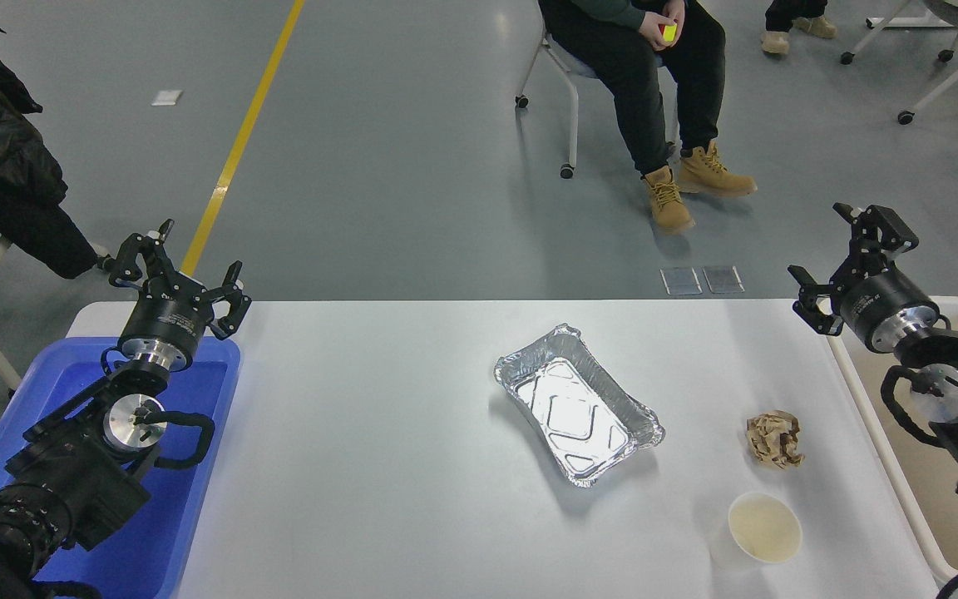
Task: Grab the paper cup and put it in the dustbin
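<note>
The paper cup point(765, 527), white with a pale cream inside, stands upright on the white table point(379, 466) near the front right. The dustbin point(882, 433), a large off-white tub with a beige inside, stands at the table's right edge, partly hidden by my right arm. My right gripper point(841, 254) is open and empty, raised above the dustbin's far end, well behind and to the right of the cup. My left gripper point(175, 270) is open and empty, parked over the blue bin at the left.
A crumpled brown paper ball point(775, 439) lies just behind the cup. A silver foil tray point(579, 404) sits at mid-table. A blue plastic bin point(146, 516) is at the left edge. A person sits on a chair point(566, 91) beyond the table.
</note>
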You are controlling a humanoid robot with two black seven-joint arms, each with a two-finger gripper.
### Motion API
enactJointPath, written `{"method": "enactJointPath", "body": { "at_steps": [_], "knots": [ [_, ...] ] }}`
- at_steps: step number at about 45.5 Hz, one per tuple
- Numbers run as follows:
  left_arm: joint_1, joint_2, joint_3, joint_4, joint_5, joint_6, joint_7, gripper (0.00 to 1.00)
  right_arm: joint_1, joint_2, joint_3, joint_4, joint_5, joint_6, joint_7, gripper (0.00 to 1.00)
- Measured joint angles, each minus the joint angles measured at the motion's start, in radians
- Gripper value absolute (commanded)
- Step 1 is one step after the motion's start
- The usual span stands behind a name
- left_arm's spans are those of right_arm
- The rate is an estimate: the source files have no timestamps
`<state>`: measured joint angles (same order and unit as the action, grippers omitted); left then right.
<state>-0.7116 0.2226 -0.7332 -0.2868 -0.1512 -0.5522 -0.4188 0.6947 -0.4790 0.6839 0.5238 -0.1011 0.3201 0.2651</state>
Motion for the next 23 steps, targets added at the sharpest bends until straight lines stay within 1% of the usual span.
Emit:
{"method": "enactJointPath", "body": {
  "at_steps": [23],
  "knots": [
    [0.0,0.001,0.001,0.0,0.001,0.0,-0.001,0.99,0.013,0.0,-0.014,0.013,-0.001,0.006,-0.006,1.0]
  ]
}}
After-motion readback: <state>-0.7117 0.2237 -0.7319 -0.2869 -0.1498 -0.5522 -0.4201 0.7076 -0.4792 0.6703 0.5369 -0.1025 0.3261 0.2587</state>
